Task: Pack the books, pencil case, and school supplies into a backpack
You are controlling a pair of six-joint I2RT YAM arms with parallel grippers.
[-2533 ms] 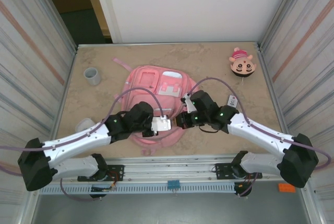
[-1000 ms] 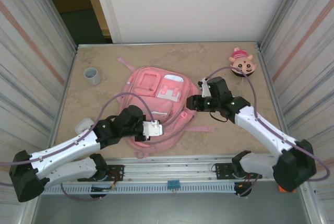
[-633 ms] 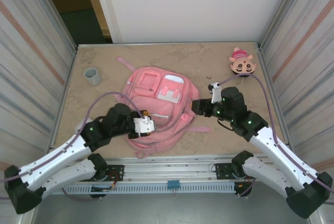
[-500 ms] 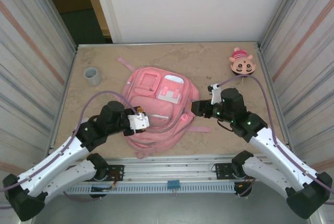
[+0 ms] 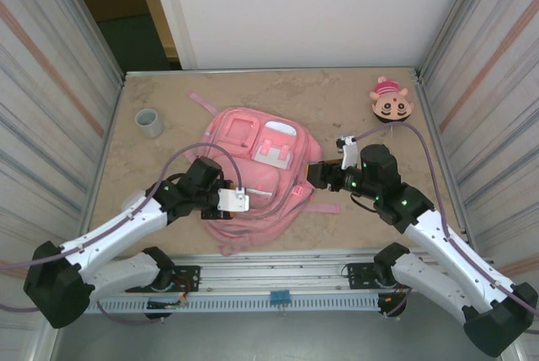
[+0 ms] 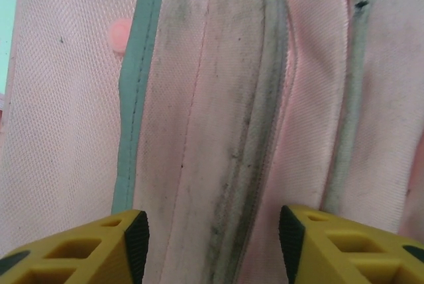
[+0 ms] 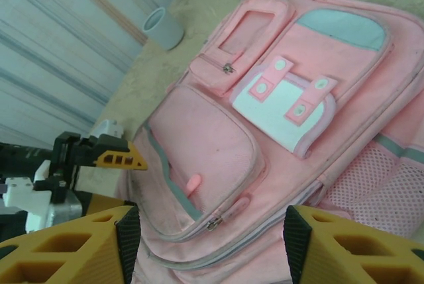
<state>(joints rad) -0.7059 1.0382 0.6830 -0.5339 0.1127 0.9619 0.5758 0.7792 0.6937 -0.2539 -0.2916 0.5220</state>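
Lying flat on the table [image 5: 143, 172], front pockets up, the pink backpack [image 5: 261, 159] is flanked by 2 claws. The left claw [image 6: 212, 228] is held open just over its grubby zip seam; the right claw [image 7: 210, 231] is held open, empty, near its right side.

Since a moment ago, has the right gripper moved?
Yes. The right gripper has backed away to the backpack's right edge, nearer the toy.
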